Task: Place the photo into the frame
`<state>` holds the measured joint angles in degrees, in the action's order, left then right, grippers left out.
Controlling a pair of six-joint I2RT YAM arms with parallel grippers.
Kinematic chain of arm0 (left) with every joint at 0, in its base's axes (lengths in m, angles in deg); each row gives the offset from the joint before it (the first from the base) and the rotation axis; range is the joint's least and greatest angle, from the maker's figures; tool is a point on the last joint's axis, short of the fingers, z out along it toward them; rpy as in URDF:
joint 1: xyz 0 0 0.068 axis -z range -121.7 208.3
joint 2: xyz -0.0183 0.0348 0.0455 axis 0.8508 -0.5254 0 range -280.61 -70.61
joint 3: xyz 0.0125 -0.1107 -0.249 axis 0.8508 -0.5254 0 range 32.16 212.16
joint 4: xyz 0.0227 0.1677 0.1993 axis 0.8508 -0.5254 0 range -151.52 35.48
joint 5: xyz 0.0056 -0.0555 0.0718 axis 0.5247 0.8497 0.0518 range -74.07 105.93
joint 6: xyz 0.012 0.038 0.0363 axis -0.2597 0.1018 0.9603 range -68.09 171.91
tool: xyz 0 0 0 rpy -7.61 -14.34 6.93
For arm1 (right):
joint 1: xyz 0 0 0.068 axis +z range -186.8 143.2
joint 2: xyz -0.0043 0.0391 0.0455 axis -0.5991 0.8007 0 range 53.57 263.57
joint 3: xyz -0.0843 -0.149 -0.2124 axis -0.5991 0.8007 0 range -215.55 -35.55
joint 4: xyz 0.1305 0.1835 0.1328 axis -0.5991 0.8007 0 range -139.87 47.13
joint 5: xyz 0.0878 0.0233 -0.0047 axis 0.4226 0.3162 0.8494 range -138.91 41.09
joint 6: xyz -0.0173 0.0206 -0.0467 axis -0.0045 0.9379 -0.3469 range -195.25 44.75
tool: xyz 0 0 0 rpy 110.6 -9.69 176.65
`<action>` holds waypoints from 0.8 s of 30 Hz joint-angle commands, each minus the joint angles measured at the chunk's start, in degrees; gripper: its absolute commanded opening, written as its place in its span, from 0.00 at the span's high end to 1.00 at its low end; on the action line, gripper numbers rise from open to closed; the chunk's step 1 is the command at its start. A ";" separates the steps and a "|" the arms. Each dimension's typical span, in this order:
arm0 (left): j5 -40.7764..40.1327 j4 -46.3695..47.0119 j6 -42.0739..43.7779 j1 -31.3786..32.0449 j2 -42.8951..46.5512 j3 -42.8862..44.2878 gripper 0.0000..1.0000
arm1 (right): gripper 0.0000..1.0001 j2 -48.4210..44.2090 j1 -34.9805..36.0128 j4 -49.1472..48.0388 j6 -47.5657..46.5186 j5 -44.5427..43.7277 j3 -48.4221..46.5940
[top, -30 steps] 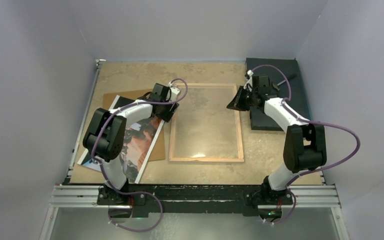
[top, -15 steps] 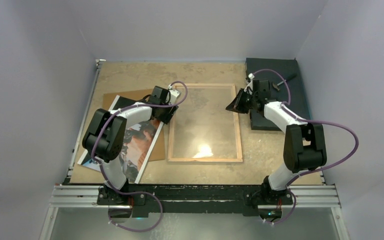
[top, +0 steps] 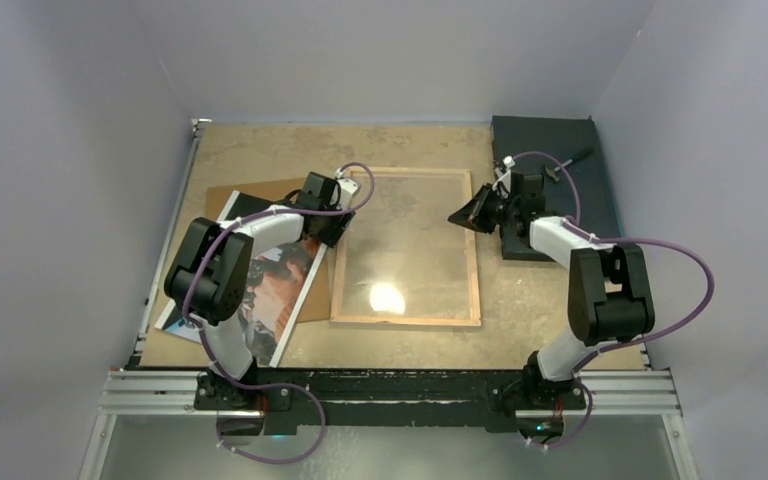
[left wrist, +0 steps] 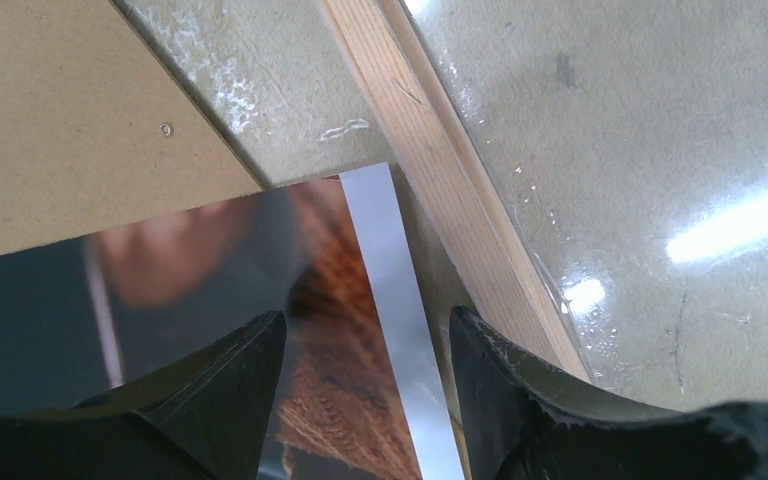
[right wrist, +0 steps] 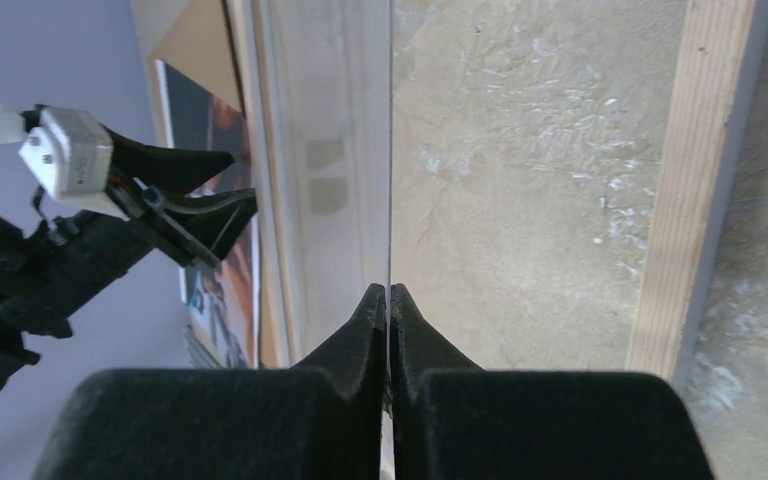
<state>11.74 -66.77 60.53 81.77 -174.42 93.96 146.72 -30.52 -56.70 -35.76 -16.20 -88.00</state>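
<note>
The frame (top: 476, 270) lies flat at mid-table with its light wood edges (left wrist: 440, 180) facing up. My right gripper (top: 455, 215) is over its right side, shut on the edge of a thin clear pane (right wrist: 390, 150). That pane shows edge-on between the closed fingertips (right wrist: 389, 292). The photo (top: 280, 290) lies picture side up, left of the frame, on a brown board. My left gripper (left wrist: 368, 340) hangs open just above the photo's top right corner. It straddles the white border (left wrist: 390, 260), which lies next to the frame's left edge.
The brown backing board (top: 235, 195) sticks out from under the photo at the back left. A black slab (top: 560, 140) lies at the back right with a small dark tool on it. Grey walls close in three sides.
The frame's outline and the glare on the pane have drifted a little to the left. My right gripper has shifted slightly toward the front. The left gripper has hardly moved.
</note>
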 commanded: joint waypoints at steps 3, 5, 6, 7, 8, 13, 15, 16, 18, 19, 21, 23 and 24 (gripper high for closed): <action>1.65 0.22 0.01 1.84 0.32 -1.96 0.40 | 1.00 -3.44 1.21 -10.63 8.75 9.19 3.46; 1.71 0.34 -0.04 1.94 0.39 -2.10 0.40 | 1.00 -4.02 1.32 -11.33 9.55 9.80 3.10; 1.74 0.40 -0.03 2.01 0.42 -2.19 0.40 | 1.00 -4.35 1.28 -11.59 10.03 10.27 2.86; 1.74 0.43 -0.08 2.02 0.36 -2.27 0.40 | 1.00 -4.70 1.28 -12.01 10.62 10.79 2.63; 1.75 0.50 -0.03 2.04 0.36 -2.30 0.40 | 1.00 -5.06 1.29 -12.43 11.34 11.20 2.42; 1.94 0.61 -0.17 2.02 0.66 -2.62 0.40 | 1.00 -6.57 1.33 -13.36 13.19 11.69 1.92; 1.93 0.56 -0.18 2.02 0.82 -2.72 0.41 | 1.00 -6.87 1.36 -13.26 13.29 11.31 2.69; 1.90 0.56 -0.12 2.02 0.96 -2.70 0.41 | 1.00 -7.00 1.41 -13.64 13.57 11.25 3.34; 1.93 0.65 -0.11 2.03 1.06 -2.90 0.41 | 1.00 -7.23 1.41 -15.75 15.63 11.48 5.24; 2.05 0.77 -0.12 2.05 1.16 -3.00 0.41 | 1.00 -7.41 1.58 -16.94 16.95 11.57 6.16; 2.39 0.89 -0.28 2.02 1.67 -3.21 0.41 | 1.00 -7.98 2.04 -17.48 17.65 10.94 6.87; 3.16 1.09 -0.50 2.03 2.13 -3.47 0.42 | 1.00 -8.49 2.44 -16.83 17.73 10.19 6.49; 3.48 1.17 -0.65 2.03 2.29 -3.54 0.42 | 1.00 -8.63 2.64 -16.61 17.67 9.91 6.25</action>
<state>10.72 -64.87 60.53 82.44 -173.35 92.04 140.05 -30.06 -72.51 -20.20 -8.88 -81.94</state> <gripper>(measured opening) 0.581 0.005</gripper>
